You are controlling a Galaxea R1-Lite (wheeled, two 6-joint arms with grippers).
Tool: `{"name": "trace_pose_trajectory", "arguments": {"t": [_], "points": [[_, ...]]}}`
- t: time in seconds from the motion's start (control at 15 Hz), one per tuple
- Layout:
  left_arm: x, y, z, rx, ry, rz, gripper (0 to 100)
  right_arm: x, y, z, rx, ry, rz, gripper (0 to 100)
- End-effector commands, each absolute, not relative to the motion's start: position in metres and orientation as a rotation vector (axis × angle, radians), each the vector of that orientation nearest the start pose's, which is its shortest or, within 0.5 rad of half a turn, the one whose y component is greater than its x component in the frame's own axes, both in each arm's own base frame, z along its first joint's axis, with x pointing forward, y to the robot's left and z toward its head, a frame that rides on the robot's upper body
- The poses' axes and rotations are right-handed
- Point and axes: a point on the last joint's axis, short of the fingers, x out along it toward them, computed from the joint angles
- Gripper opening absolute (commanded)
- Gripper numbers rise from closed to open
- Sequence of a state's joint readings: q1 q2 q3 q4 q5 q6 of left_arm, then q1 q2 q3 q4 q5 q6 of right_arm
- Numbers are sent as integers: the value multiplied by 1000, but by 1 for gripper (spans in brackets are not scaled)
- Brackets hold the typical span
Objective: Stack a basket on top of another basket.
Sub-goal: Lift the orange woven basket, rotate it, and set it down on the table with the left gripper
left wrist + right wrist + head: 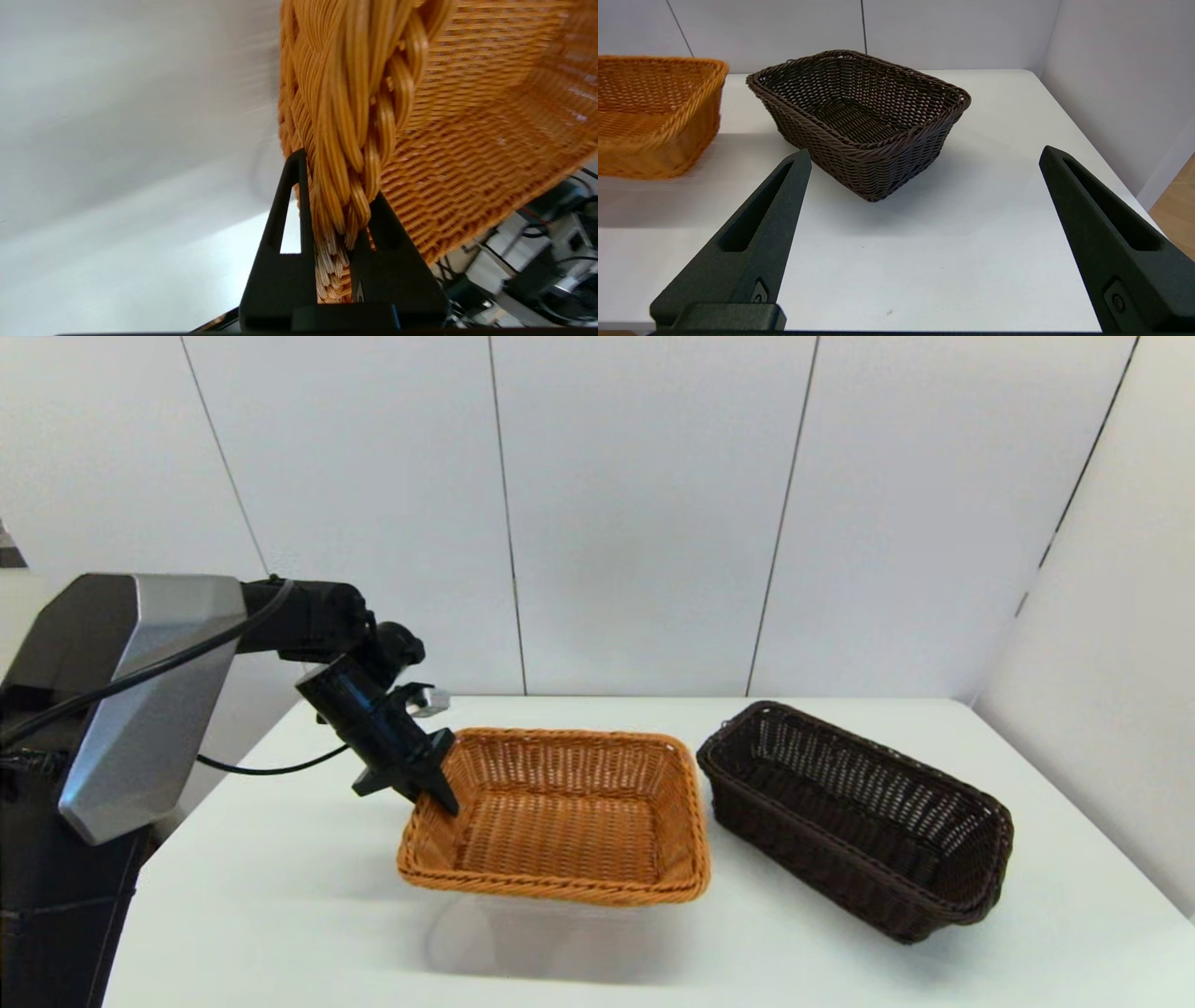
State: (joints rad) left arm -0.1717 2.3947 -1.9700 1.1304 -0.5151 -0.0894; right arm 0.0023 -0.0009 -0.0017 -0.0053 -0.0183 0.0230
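Left pincer (334, 219) nearest camera, fingers clamped on braided rim of orange-tan basket (560, 812) at its left end; basket lifted, tilted, shadow beneath on white surface (794, 952). Dark brown basket (854, 817) rests on surface just right of it, apart. Right pincer (924, 158) spread wide, holding nothing, hangs near dark brown basket.

- A flat white table (803, 952) with a smooth matte top.
- Pale grey wall panels (644, 504) with thin dark seams behind it.
- A tangle of dark cables (551, 261), blurred.
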Motion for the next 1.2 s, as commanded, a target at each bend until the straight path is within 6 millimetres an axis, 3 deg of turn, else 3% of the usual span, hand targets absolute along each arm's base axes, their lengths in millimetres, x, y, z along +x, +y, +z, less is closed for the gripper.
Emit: {"name": "trace_pose_trajectory", "arguments": {"t": [0.07, 1.2], "points": [[406, -87, 88, -345, 1619, -466, 0, -23, 0, 77, 23, -8, -15, 100], [407, -81, 85, -383, 1640, -423, 0, -23, 0, 77, 23, -8, -17, 100]]}}
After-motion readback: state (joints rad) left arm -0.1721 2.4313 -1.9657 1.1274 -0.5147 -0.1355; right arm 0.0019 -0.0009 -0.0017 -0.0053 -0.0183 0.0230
